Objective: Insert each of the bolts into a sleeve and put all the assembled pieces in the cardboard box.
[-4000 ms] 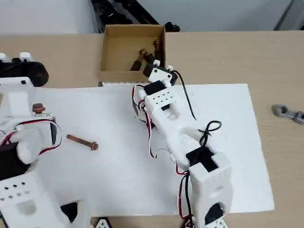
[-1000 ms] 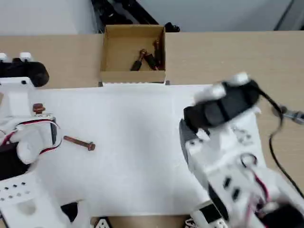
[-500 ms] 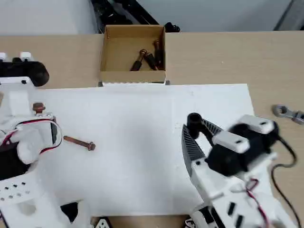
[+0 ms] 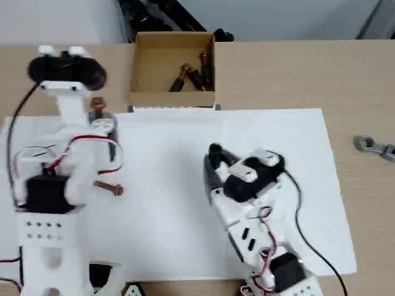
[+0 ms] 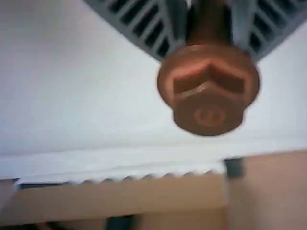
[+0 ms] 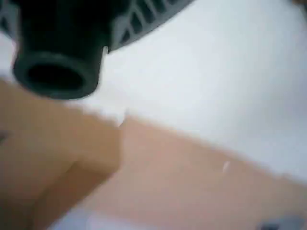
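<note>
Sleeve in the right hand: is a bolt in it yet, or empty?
Empty: the black sleeve shows an open, dark bore with nothing inside.

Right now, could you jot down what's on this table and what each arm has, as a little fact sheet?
left fingers: shut on a copper bolt
right fingers: shut on a black sleeve, over the white sheet
loose bolt: lying on the white sheet beside the left arm
cardboard box: past the sheet's far edge, open, with assembled pieces inside
metal tool: on the bare table, off the sheet
</note>
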Available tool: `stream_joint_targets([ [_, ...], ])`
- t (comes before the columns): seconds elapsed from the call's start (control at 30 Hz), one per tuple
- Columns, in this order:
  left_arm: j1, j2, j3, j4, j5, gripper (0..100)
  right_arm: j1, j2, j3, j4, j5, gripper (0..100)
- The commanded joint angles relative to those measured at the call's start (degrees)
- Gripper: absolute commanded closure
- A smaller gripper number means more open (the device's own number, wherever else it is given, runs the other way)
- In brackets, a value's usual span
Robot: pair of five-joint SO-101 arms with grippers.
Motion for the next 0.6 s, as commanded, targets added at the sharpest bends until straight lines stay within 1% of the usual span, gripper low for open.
stream_joint_targets([
  [0.0, 2.99, -1.32, 0.66, -5.71, 0.62, 99, -4.79, -0.31, 1.76, -2.42, -4.31, 99.8],
  [0.13, 4.48, -1.41, 1.54, -6.59, 0.88, 99, -8.92, 1.19, 1.67, -2.42, -4.22, 99.8],
  [0.23, 4.48, -3.6, 1.71, -6.86, 0.97, 99, -9.01, 0.75, 1.41, -2.95, -3.69, 99.8],
  [0.33, 4.84, -7.47, 1.71, -7.21, 0.97, 99, -9.19, 0.75, 0.09, -4.18, 0.44, 99.8],
  [0.47, 8.44, -12.04, 3.82, -7.03, 0.97, 99, -9.19, 1.27, -0.09, -10.59, 6.15, 99.8],
  [0.57, 11.87, -13.98, 7.6, -7.21, 0.97, 99, -9.27, 1.36, 0.18, -11.82, 7.74, 99.8],
])
